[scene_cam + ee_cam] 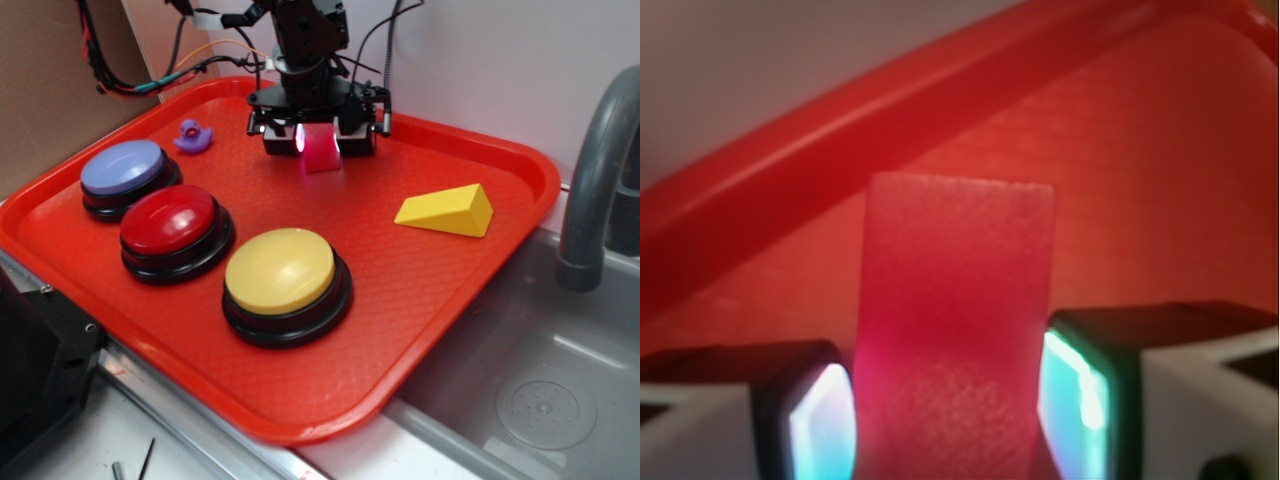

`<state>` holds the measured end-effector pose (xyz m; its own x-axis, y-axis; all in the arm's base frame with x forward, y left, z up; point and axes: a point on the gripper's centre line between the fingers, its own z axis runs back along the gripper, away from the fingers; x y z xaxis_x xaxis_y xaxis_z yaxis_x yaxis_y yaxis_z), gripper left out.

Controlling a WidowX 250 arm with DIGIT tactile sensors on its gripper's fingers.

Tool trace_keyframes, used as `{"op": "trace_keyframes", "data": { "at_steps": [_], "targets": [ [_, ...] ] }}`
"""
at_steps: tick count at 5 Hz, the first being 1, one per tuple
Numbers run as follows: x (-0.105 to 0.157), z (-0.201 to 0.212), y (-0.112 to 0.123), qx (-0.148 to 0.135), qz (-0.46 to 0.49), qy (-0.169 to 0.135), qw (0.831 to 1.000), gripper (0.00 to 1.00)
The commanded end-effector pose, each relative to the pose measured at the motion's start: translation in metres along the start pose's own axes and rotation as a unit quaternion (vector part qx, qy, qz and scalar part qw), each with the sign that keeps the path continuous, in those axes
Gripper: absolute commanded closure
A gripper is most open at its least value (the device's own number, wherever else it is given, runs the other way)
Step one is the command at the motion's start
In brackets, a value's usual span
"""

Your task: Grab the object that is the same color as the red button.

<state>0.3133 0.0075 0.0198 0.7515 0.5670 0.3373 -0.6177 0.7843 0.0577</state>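
now three buttons [178, 232], two wedges [447, 211], one claw [319, 140].

A white wall [500, 60] behind, brown board [50, 90] left, grey sink [540, 390] and faucet [600, 170] right

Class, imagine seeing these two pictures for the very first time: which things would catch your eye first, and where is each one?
The big red tray fills the scene, with three dome buttons in a row at its front left: lavender-blue, red and yellow. At the back, the claw has its glowing pads on either side of a small red block. A yellow wedge lies alone to the right.
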Motion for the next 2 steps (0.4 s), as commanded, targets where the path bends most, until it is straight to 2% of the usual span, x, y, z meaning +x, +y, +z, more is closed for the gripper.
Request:
{"op": "trace_keyframes", "data": {
  "at_steps": [1, 2],
  "targets": [
    [0.015, 0.058, 0.007, -0.01, -0.043, 0.038, 0.998, 1.0],
    [0.006, 0.093, 0.015, -0.025, -0.102, 0.079, 0.991, 1.0]
  ]
}}
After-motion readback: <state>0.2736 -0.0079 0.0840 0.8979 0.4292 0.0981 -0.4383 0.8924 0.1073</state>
